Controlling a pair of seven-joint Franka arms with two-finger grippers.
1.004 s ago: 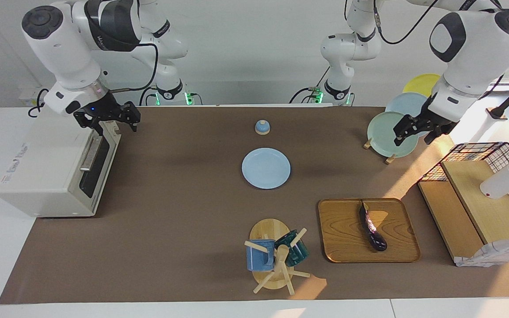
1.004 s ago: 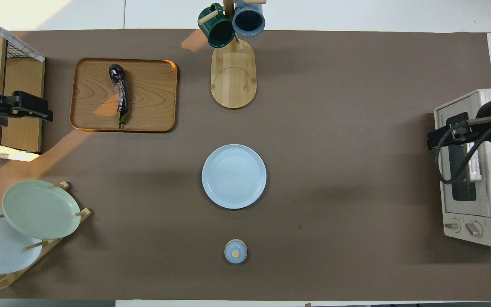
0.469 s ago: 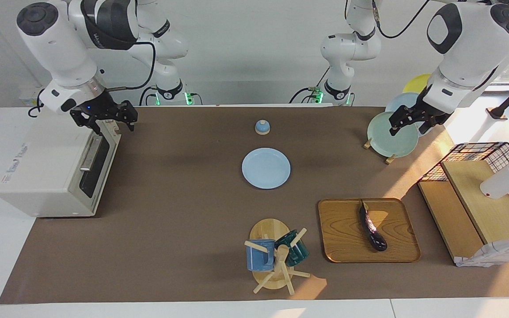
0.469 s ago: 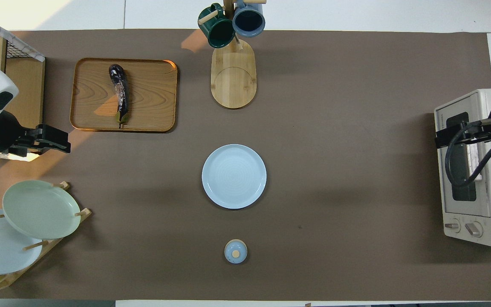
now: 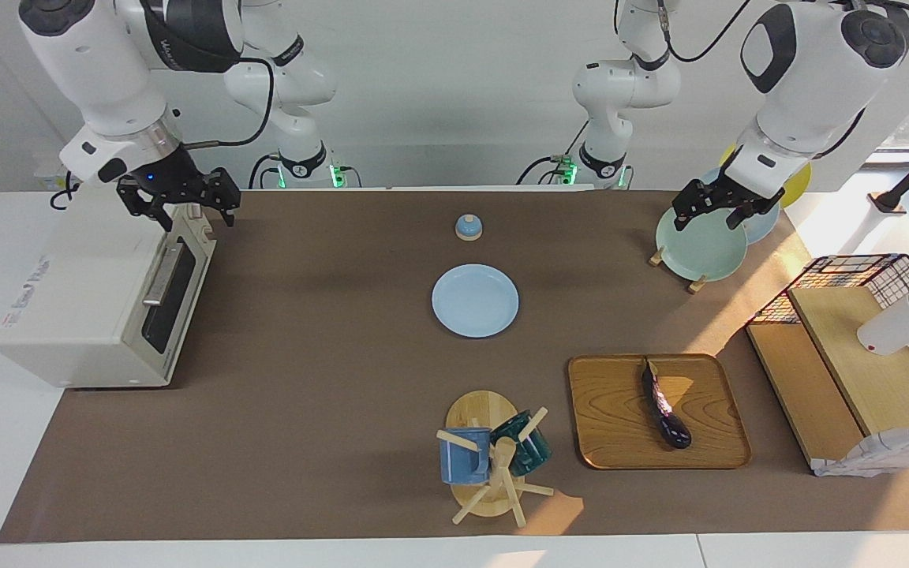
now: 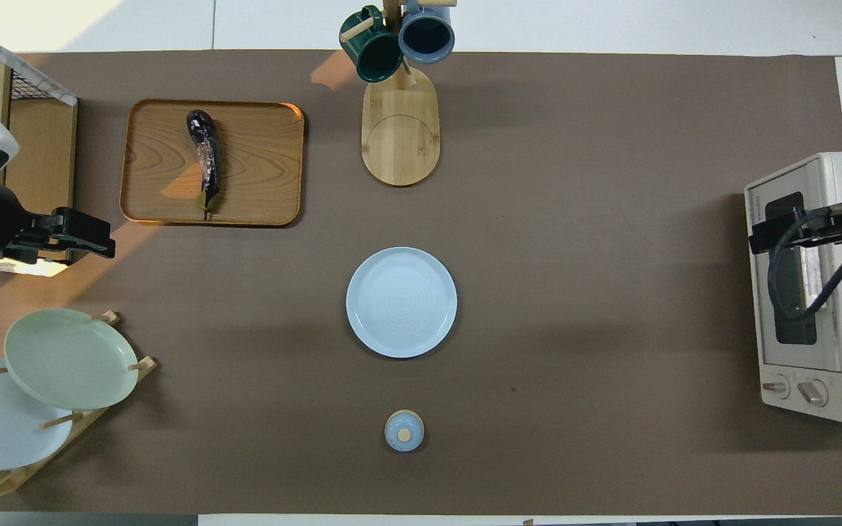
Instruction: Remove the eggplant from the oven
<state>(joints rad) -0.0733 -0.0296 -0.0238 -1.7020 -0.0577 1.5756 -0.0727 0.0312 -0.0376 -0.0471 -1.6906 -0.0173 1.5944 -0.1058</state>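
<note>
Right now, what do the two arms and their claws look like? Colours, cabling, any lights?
Both arms are glossy white with rounded shells and dark grey or black joint caps and bands. Black cables loop loosely along each. The left claw and right claw are black, two-fingered, on black wrist blocks under a metal ring. Green lights glow at both bases.

From above, the eggplant (image 6: 204, 160) lies crosswise on the wooden tray (image 6: 260, 164) toward the left arm's end of the worktop (image 6: 582, 292), well apart from the cream toaster oven (image 6: 812, 292) at the right arm's end, whose door is closed. The left claw (image 6: 88, 235) hangs over the worktop just off the tray's corner, while the right claw (image 6: 775, 234) sits over the oven's front edge. A pale blue plate (image 6: 401, 302) lies mid-worktop, a mug tree (image 6: 399, 109) farther from the robots.
</note>
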